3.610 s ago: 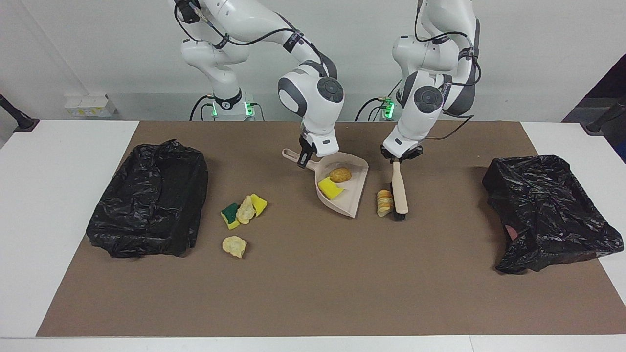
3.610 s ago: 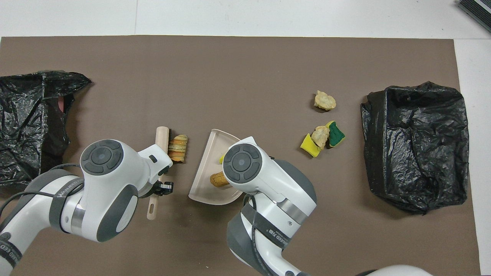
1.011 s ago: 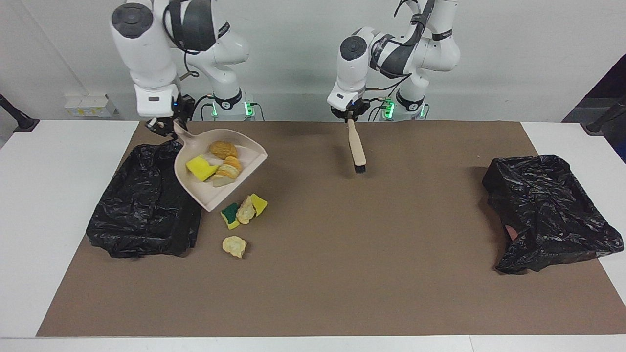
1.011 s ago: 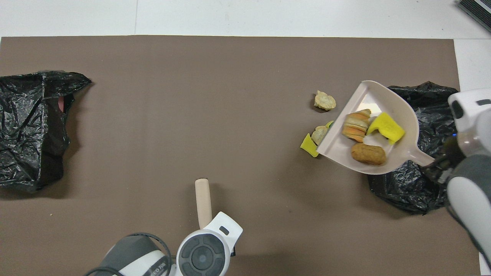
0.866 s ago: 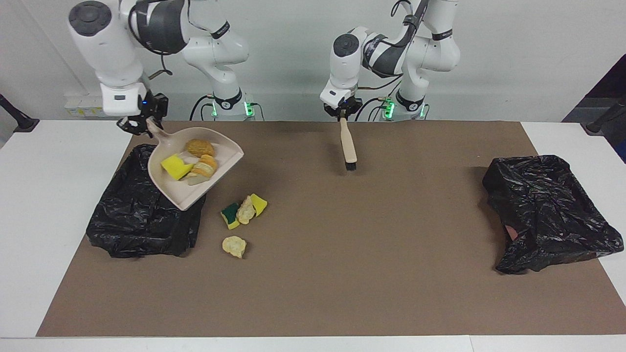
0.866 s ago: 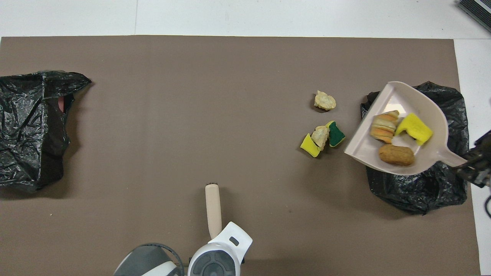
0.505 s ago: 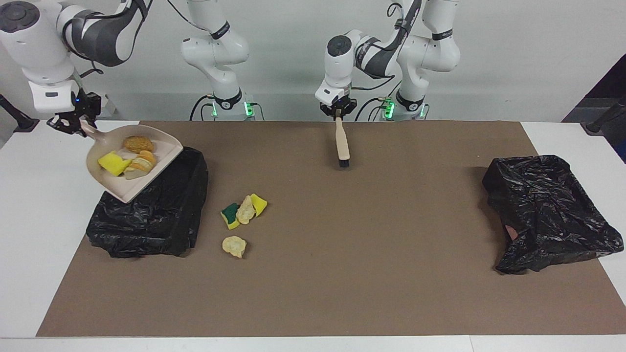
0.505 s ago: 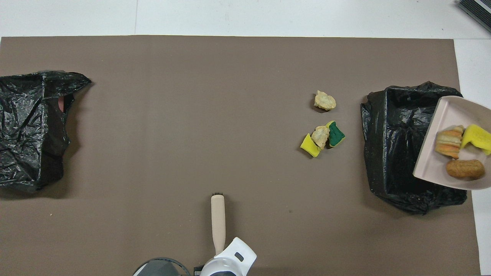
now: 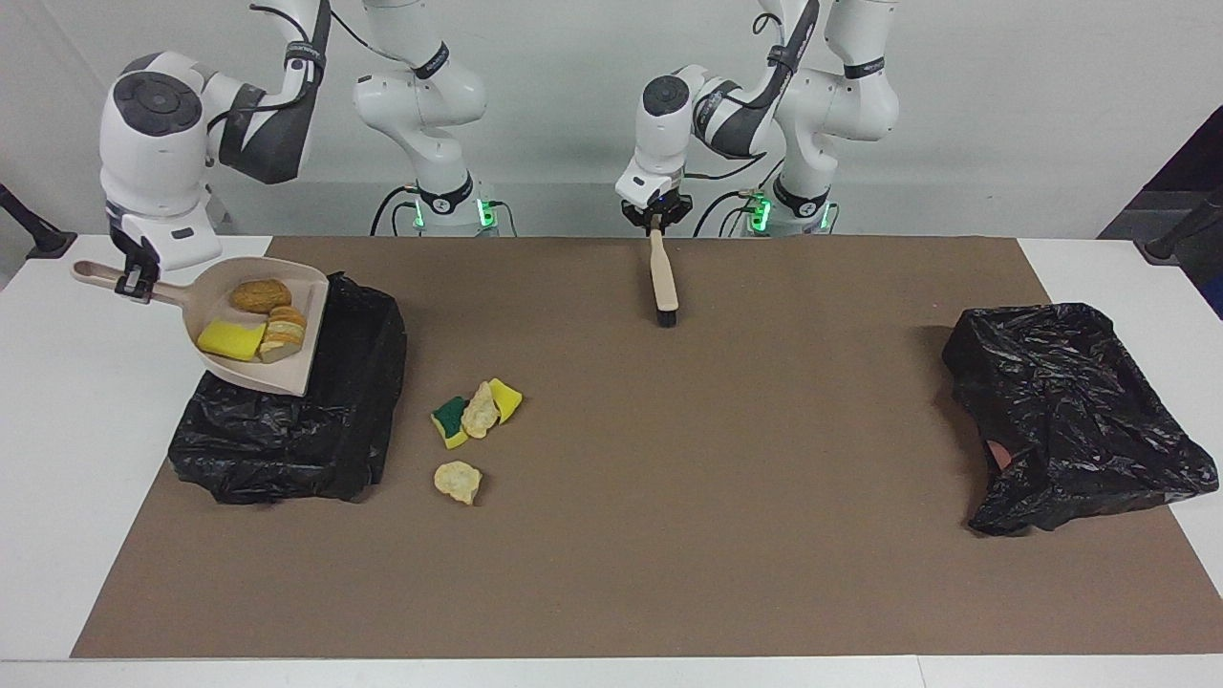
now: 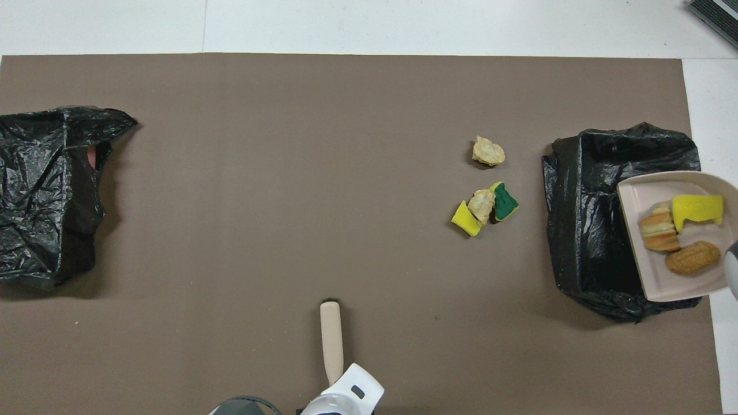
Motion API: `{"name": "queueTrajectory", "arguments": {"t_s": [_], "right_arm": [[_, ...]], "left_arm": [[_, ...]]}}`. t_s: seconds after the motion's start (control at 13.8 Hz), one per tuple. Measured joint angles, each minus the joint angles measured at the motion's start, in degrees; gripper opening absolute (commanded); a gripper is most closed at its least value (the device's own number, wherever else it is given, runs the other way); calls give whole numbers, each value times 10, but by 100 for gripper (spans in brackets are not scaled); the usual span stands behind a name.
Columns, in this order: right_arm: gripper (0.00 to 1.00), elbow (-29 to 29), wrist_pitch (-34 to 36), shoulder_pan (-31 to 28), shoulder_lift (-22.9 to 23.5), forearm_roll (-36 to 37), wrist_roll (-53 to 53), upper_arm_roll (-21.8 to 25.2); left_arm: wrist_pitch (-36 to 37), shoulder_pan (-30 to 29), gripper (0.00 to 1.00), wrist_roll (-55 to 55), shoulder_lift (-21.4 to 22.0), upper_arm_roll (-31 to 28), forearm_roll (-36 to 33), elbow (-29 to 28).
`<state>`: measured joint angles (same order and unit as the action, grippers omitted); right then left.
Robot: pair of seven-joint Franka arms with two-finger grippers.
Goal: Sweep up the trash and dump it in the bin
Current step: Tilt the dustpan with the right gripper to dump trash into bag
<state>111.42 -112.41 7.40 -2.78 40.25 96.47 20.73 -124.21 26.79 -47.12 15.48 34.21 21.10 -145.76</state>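
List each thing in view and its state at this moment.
right gripper: shut on the dustpan's handle.
dustpan: held over the bin at the right arm's end, three trash pieces inside.
bin: open, black-lined.
left gripper: shut on the brush.
brush: hanging bristles-down.
loose trash: lying on the mat.

Brown mat (image 9: 669, 497) over white table (image 9: 57, 459), perhaps paper.

The right arm reaches out over its end of the counter, its tool (image 9: 134, 280) pointing down, clamped on a handle. The left arm bends low near its base, its tool (image 9: 656, 220) pointing down, closed on another handle.
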Motion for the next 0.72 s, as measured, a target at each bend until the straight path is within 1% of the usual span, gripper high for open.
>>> {"name": "queueTrajectory", "arguments": {"t_s": [0.14, 0.22, 0.29, 0.36, 0.58, 0.72], "right_arm": [[0, 11, -1, 0, 0, 33, 12, -11], [0, 15, -3, 1, 0, 51, 21, -15], [0, 18, -7, 1, 0, 70, 26, -19], [0, 20, -13, 1, 0, 87, 26, -22], [0, 23, -14, 0, -3, 107, 26, -31], [0, 26, 6, 0, -9, 134, 13, -45]], "left_arm": [[1, 0, 44, 6, 0, 0, 8, 0], [3, 0, 67, 9, 0, -1, 9, 0], [4, -1, 81, 17, 0, -3, 10, 0], [4, -2, 100, 31, 0, -4, 12, 0], [4, -12, 100, 77, -10, -19, 16, 12], [5, -16, 100, 110, -27, -64, 14, 40]]}}
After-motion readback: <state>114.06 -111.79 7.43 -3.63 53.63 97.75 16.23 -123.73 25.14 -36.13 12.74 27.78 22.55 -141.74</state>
